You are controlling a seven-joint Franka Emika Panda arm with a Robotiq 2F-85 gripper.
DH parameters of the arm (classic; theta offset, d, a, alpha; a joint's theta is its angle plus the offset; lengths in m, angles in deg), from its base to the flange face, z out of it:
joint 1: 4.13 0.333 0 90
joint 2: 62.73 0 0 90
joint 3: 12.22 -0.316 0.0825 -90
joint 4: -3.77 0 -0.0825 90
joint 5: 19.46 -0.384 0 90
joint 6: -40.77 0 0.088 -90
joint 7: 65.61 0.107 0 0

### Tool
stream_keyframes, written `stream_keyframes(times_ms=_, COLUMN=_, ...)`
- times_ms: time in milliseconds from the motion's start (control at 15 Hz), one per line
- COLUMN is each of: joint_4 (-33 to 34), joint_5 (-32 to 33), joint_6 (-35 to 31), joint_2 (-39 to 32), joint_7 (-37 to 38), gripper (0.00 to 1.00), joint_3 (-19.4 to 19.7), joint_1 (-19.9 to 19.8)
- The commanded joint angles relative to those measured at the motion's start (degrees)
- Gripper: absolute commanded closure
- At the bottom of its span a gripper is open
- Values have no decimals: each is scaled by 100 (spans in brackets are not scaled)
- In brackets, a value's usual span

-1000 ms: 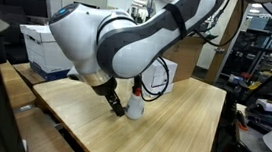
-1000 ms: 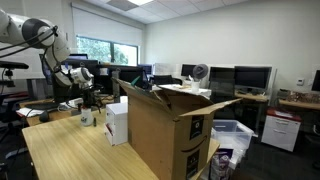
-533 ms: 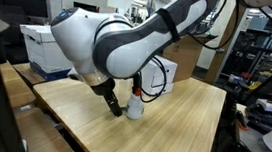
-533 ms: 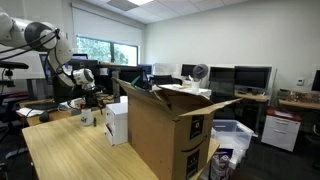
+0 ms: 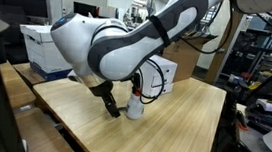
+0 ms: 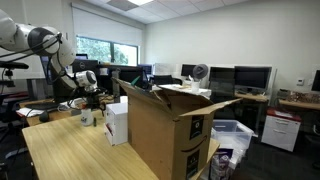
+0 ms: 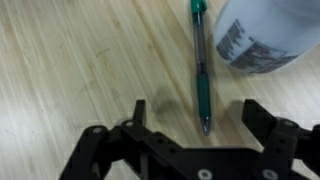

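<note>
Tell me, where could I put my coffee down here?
Bare wood lies left of the pen in the wrist view, and on the table between the bottle and its edge. It is crowded where tool, pen and bottle meet.

The arm (image 5: 87, 39) is showing bulbous white shells joined by black bands; its gripper (image 7: 197, 110) is showing matte black, angular fingers.
</note>
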Motion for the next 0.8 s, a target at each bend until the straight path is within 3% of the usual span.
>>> stream_keyframes(times_ms=0, joint_4=225, joint_5=-112, joint_6=115, joint_2=-155, joint_7=72, gripper=32, joint_3=28, joint_1=27)
stream_keyframes(times_ms=667, joint_4=306, joint_5=-167, joint_6=249, joint_2=-174, joint_7=60, gripper=90, joint_3=22, joint_1=34)
stream_keyframes(times_ms=733, joint_4=304, joint_5=-183, joint_6=260, joint_2=-165, joint_7=68, gripper=91, joint_3=19, joint_1=22)
